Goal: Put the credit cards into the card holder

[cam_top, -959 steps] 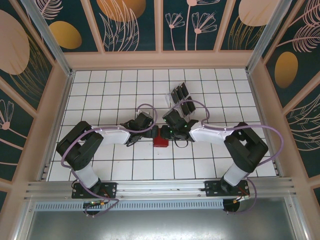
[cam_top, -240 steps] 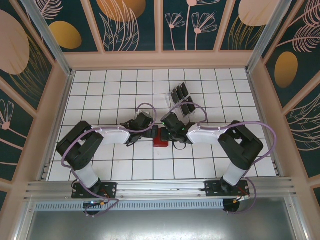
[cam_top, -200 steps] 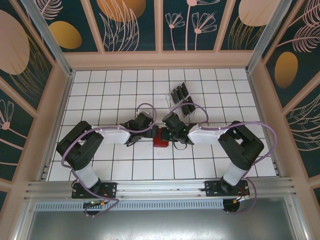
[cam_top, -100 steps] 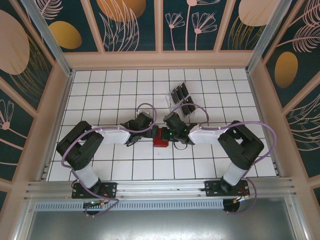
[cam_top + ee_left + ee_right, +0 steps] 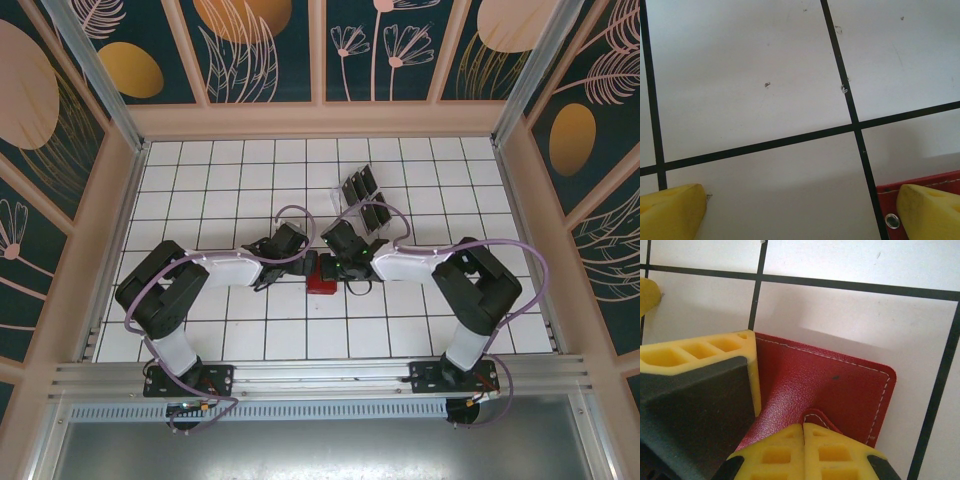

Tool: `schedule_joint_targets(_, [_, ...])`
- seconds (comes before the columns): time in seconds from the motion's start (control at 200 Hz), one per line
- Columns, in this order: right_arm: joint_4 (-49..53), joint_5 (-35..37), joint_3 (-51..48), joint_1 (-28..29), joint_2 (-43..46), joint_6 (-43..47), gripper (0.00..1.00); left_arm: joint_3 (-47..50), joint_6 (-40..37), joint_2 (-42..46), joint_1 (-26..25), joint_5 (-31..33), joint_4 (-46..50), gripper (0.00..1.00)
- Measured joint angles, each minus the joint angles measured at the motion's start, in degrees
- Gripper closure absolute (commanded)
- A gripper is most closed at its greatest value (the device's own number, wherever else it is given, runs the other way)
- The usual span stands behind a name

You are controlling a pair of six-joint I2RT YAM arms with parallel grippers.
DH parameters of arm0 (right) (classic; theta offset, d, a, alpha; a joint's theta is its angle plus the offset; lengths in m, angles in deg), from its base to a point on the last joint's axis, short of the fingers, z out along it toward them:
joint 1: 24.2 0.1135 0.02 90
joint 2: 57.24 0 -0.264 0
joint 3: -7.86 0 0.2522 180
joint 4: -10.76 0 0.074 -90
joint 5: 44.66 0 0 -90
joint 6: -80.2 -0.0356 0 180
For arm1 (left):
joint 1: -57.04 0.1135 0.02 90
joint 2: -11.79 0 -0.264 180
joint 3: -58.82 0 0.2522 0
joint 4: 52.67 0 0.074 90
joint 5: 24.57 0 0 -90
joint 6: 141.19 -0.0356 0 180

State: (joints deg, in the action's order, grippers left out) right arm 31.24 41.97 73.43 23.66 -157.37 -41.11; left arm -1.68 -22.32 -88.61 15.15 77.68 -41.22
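Observation:
The red card holder (image 5: 321, 277) lies on the tiled table between my two grippers. In the right wrist view its stitched cover (image 5: 840, 385) bulges up toward my right gripper (image 5: 803, 429), which is shut with the holder's small stitched tab at the yellow tips. My left gripper (image 5: 800, 215) stands open wide. One of its fingers (image 5: 927, 212) rests on the card holder's edge (image 5: 885, 200), and the other touches bare tile. The black credit cards (image 5: 358, 187) stand in a clear rack behind the right gripper (image 5: 335, 266), apart from both grippers.
The clear slotted rack (image 5: 375, 215) with several cards stands just behind the right wrist. Wooden walls (image 5: 320, 120) frame the table on three sides. The left gripper's finger (image 5: 700, 365) crowds the card holder's left side in the right wrist view.
The right arm's elbow and forearm have shifted slightly left and toward the centre. The card holder and the left arm stay in place.

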Motion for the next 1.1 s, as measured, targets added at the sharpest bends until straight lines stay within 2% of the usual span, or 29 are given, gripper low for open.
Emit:
schedule_joint_targets(0.375, [1.2,-0.9,0.7,-0.2,1.0,1.5,1.0,0.0,-0.2,0.0,0.0,-0.2,-0.1,0.01])
schedule_joint_targets(0.656, [6.3,-1.0,5.0,-0.2,-0.9,1.6,1.0,0.3,-0.2,0.0,0.0,-0.2,-0.6,0.02])
schedule_joint_targets(1.101, [12.4,-1.7,8.2,-0.1,0.7,0.3,1.0,1.0,-0.2,0.1,0.0,-0.1,-2.1,0.02])
